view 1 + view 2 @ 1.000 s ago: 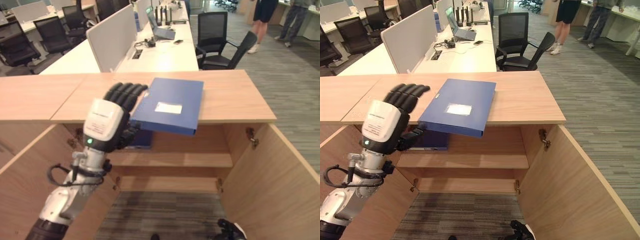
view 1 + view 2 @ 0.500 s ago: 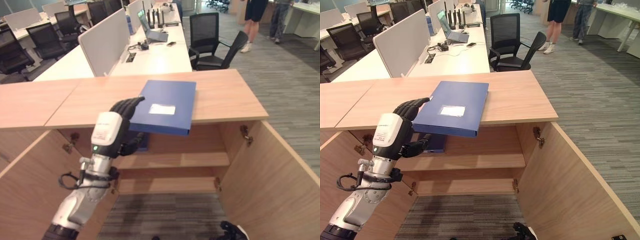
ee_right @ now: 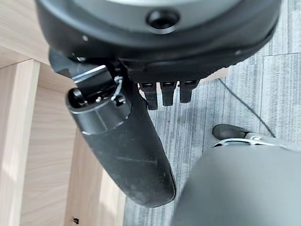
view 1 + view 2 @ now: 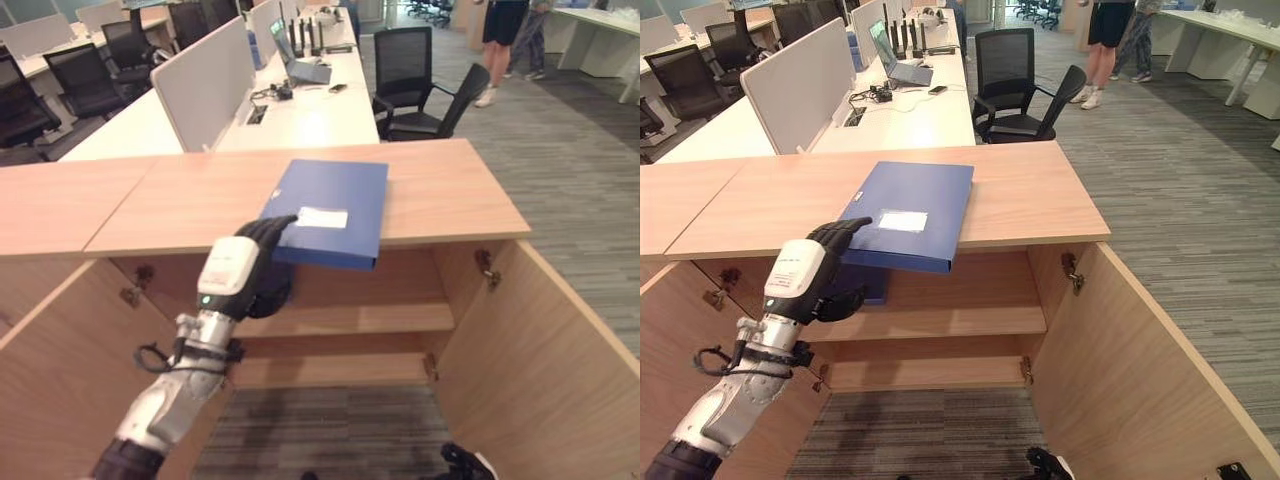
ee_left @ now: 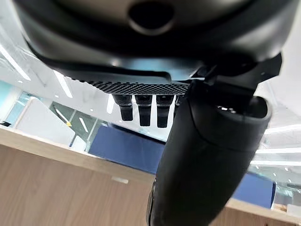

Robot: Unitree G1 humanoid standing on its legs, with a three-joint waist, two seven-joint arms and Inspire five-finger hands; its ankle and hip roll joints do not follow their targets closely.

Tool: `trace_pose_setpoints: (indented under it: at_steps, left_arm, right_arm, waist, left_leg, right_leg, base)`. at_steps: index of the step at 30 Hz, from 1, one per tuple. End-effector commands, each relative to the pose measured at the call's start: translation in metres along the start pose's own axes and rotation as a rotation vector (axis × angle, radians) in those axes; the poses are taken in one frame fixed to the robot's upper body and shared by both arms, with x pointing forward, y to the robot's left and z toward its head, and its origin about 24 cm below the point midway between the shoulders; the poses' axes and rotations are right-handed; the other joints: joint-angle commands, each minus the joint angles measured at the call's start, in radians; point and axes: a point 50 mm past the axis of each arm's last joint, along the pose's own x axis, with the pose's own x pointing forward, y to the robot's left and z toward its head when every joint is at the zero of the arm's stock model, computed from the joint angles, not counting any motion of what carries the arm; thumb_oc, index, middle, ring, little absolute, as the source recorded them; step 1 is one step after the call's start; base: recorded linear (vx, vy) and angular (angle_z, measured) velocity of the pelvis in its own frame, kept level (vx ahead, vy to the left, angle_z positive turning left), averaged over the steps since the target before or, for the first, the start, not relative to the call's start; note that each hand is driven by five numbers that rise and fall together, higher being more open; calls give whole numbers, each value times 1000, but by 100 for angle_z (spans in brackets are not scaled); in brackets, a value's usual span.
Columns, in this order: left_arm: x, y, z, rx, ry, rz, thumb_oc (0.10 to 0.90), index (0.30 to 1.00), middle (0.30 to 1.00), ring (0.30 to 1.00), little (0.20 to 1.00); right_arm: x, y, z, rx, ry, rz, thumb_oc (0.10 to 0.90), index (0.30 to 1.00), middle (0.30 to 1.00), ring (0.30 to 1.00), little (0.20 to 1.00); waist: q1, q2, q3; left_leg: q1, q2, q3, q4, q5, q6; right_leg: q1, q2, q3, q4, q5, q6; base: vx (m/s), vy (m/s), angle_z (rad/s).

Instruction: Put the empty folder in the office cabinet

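Centrally, the open office cabinet (image 4: 480, 215) shows a wooden worktop, an inner shelf (image 4: 360, 320) and two doors swung outward, the right door (image 4: 560, 350) at the view's right. Behind it stand a long white desk (image 4: 300, 110) with a grey divider screen (image 4: 205, 85), and black office chairs (image 4: 425, 85). The blue folder (image 4: 335, 205), bearing a white label (image 4: 322, 218), lies flat on the worktop, its near corner overhanging the front edge. The left hand (image 4: 245, 275) reaches up to that corner, fingers hovering just above the folder and thumb below, the hand open. The right hand (image 3: 127, 136) hangs low above the carpeted floor, its fingers relaxed and holding nothing.
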Motion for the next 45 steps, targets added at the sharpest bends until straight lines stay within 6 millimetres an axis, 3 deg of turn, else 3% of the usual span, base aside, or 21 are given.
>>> trace_pose_setpoints:
  at_steps: [1, 11, 28, 44, 45]
  left_arm:
    - [49, 58, 13, 133, -157, 239, 800, 900, 900, 900, 900]
    - [63, 67, 8, 314, -194, 208, 800, 900, 900, 900, 900]
    - [66, 52, 2, 279, -142, 170, 800, 900, 900, 900, 900]
    - [95, 42, 9, 307, -143, 143, 800, 900, 900, 900, 900]
    - [97, 42, 9, 310, -146, 143, 753, 829, 829, 829, 829]
  right_arm:
    - [6, -12, 31, 15, -111, -37, 800, 900, 900, 900, 900]
    - [7, -14, 25, 42, -80, -46, 800, 900, 900, 900, 900]
    - [7, -15, 21, 60, -60, -59, 800, 900, 900, 900, 900]
    - [5, -18, 11, 79, -26, -70, 800, 900, 900, 900, 900]
    - [5, -18, 11, 80, -26, -71, 800, 900, 900, 900, 900]
  waist:
    - [-9, -13, 20]
    - [-21, -7, 15]
    - [-34, -7, 17]
    - [-64, -18, 9]
    - [-64, -19, 9]
  left_leg:
    - [103, 4, 15, -1, -164, -35]
    - [110, 4, 36, -1, -168, -34]
    - [112, 6, 49, -1, -167, -34]
    - [119, 1, 43, -1, -173, -31]
    - [119, 1, 43, -1, -174, -30]
  right_leg:
    - [6, 17, -15, 7, -93, 19]
    - [1, 16, -7, 7, -86, 26]
    - [0, 15, 3, 7, -86, 27]
    - [5, 14, 11, 7, -86, 24]
    - [4, 14, 12, 7, -86, 25]
  base:
    - [13, 5, 6]
    - [-1, 4, -4]
    - [-1, 1, -2]
    - [8, 1, 1]
    - [0, 0, 0]
